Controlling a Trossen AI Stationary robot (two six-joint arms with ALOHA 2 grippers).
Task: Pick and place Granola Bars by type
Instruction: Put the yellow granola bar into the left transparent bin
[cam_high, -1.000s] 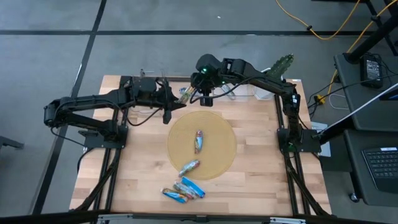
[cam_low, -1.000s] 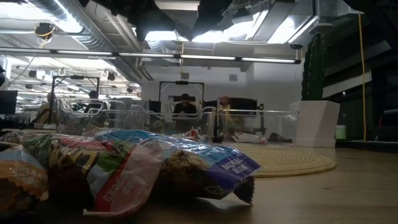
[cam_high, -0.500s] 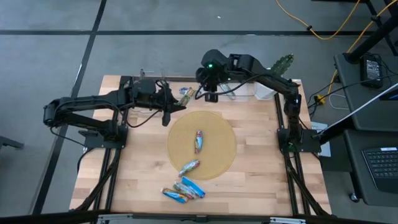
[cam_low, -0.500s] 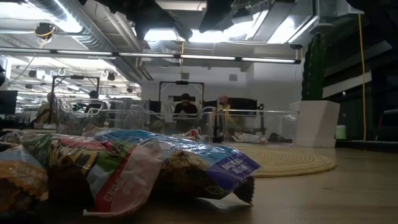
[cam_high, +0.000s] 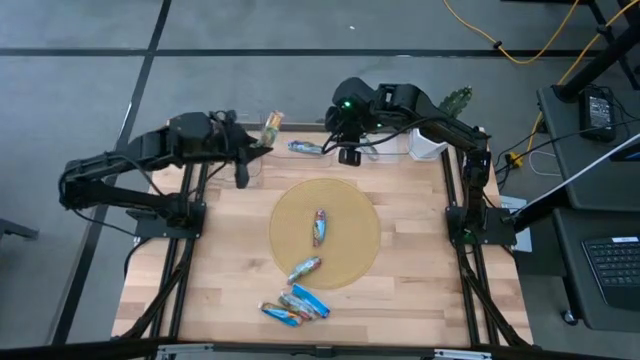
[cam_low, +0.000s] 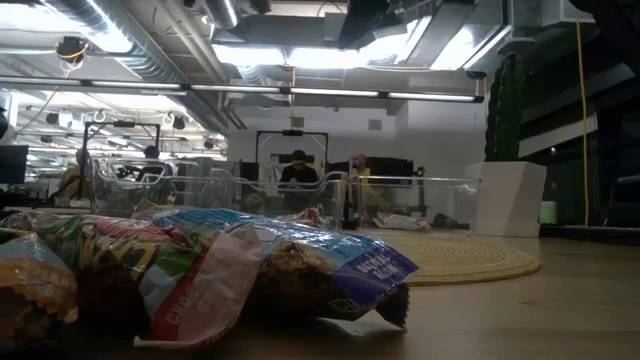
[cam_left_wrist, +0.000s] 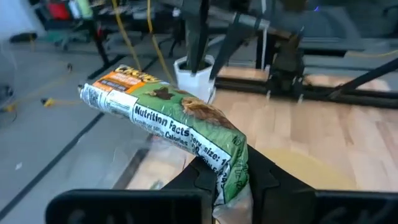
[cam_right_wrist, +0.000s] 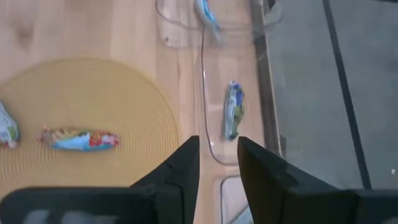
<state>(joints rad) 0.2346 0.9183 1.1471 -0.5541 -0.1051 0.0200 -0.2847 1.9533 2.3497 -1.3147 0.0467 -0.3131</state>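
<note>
While our left jaws (cam_left_wrist: 233, 177) pinch a green granola bar (cam_left_wrist: 168, 118) by one end at eleven o'clock of the counter (cam_high: 420, 260), we judge it light, crinkly and slippery; mid-wrapper holds best. Our right jaws (cam_right_wrist: 217, 152) stand spread, empty, over the clear bin (cam_right_wrist: 205, 112).

Round mat (cam_high: 324, 232) at table (cam_high: 420, 270) centre. One bar (cam_high: 319, 226) on mat middle, second bar (cam_high: 304, 268) on mat's near edge. Cluster of bars (cam_high: 295, 306) on bare wood nearer front edge, left of centre. Clear bins (cam_right_wrist: 230, 93) along far edge; bars lie in bins there. Left gripper (cam_high: 262, 140) at far-left, clamped on bar (cam_left_wrist: 168, 121). Right gripper (cam_high: 348, 156) over far edge, right of it.
</note>
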